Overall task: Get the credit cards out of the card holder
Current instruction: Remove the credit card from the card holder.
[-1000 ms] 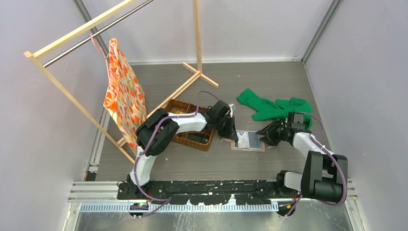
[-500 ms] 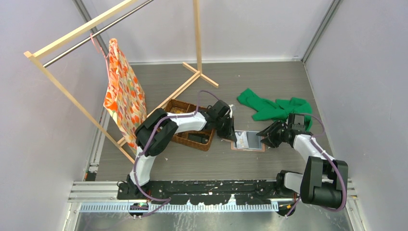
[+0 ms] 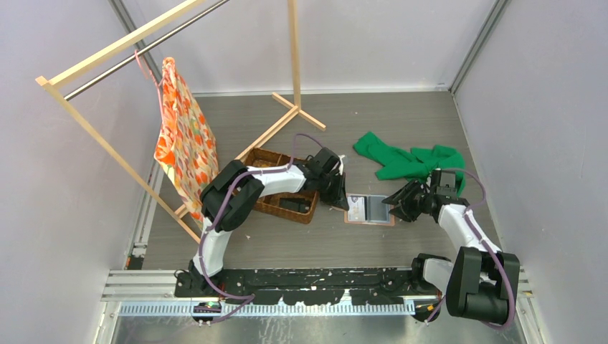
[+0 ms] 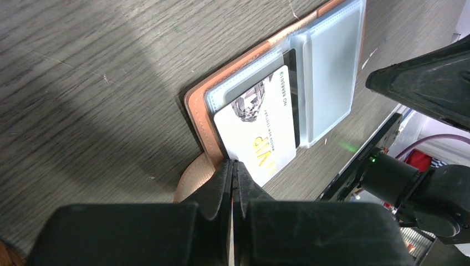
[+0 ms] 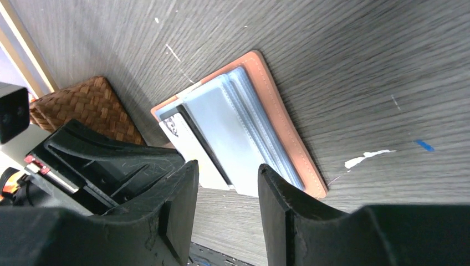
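Observation:
The salmon-pink card holder point(image 3: 370, 210) lies open on the table, its clear sleeves point(image 4: 332, 72) facing up. A white card with gold "VIP" lettering point(image 4: 260, 127) sticks out of a sleeve at the holder's left end. My left gripper point(image 4: 233, 162) is shut on that card's corner, at the holder's left edge in the top view point(image 3: 343, 203). My right gripper point(image 5: 227, 166) is open and empty, just right of the holder point(image 5: 233, 127) and apart from it. The same card shows in the right wrist view point(image 5: 188, 147). A dark card edge lies under the white one.
A brown woven basket point(image 3: 287, 208) stands just left of the holder, under my left arm. A green cloth point(image 3: 409, 161) lies behind the right gripper. A wooden rack point(image 3: 294, 50) with an orange patterned cloth point(image 3: 185, 143) stands at the back left.
My left gripper has shifted a little to the left with the white card in it. My right gripper has drawn slightly back to the right, away from the holder.

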Tool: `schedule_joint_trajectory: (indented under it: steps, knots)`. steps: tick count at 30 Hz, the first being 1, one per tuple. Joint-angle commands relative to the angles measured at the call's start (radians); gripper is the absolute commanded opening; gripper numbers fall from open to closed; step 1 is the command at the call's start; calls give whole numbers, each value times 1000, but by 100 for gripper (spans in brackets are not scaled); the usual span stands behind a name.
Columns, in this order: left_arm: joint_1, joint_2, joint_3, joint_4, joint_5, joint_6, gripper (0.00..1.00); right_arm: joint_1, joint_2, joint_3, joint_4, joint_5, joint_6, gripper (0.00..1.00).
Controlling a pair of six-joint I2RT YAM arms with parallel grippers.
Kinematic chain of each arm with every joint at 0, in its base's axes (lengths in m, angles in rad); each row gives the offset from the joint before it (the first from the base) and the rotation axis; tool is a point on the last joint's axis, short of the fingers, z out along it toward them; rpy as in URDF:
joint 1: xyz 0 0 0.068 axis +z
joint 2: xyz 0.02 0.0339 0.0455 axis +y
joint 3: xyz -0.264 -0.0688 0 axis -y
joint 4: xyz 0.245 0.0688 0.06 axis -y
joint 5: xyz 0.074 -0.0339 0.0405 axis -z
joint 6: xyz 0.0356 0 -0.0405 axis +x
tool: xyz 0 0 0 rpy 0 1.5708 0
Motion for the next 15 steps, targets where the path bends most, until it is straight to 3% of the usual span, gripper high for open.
schedule_joint_trajectory:
  steps: [1, 15]
  knots:
    - [14, -38, 31, -38, 17, 48, 1, 1, -54, 59, -32, -12, -30, 49]
    - [14, -65, 54, -35, 69, 48, 1, 112, -31, 69, 49, -83, 3, 52]
